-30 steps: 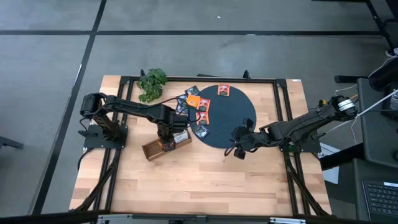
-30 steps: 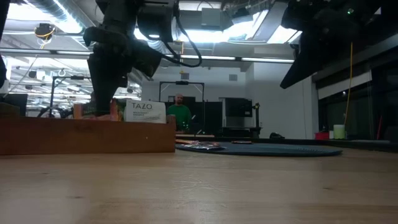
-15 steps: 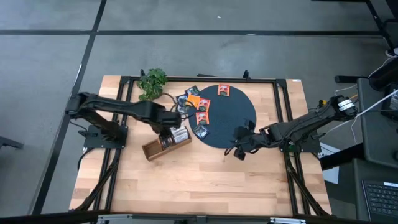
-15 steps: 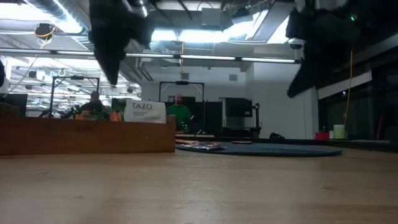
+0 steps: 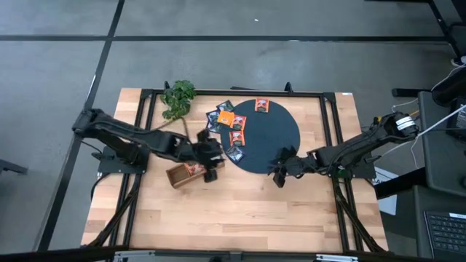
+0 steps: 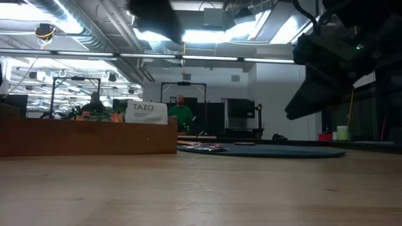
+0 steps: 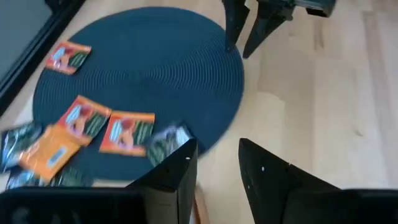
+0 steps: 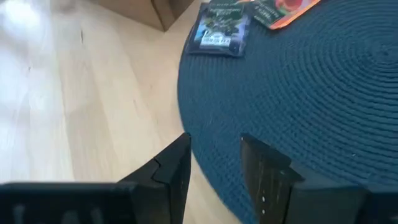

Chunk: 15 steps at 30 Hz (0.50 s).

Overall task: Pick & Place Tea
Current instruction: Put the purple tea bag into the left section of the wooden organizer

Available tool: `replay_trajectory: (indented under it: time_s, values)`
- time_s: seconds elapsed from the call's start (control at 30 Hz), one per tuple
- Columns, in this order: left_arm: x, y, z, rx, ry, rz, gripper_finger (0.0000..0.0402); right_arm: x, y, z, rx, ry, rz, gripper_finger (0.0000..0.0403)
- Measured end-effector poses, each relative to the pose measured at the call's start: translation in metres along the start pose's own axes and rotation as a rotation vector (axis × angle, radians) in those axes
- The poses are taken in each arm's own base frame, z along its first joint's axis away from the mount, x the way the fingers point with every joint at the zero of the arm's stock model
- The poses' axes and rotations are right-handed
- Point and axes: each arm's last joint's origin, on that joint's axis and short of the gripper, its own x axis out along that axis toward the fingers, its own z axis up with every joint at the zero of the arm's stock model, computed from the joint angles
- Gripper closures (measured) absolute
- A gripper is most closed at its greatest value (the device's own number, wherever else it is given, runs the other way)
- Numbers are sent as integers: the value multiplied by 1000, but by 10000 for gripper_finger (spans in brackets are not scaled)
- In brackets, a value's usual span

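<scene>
Tea sachets (image 5: pixel 231 125) lay scattered on the left part of the dark disc (image 5: pixel 273 142), some spilling off its left edge.

More sachets stood in the wooden tray (image 5: pixel 182 175) just left of the disc. The left gripper (image 5: pixel 212 167) hovered over the tray's right end, fingers parted and empty. The right gripper (image 5: pixel 280 175) hung at the disc's near edge, its fingers (image 8: pixel 267 180) also spread, holding nothing. A leafy plant (image 5: pixel 177 97) sat at the table's far left.
</scene>
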Motion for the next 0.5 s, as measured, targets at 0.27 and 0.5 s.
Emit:
replay_trajectory:
  time_s: [0.27, 0.5]
  values:
    - [98, -10, -10, 90, 18, 108, 288, 6, -11, 14, 6, -60, -27, 263]
    - [124, -1, -10, 93, 106, 134, 308, 10, -13, 22, 32, -93, 0, 263]
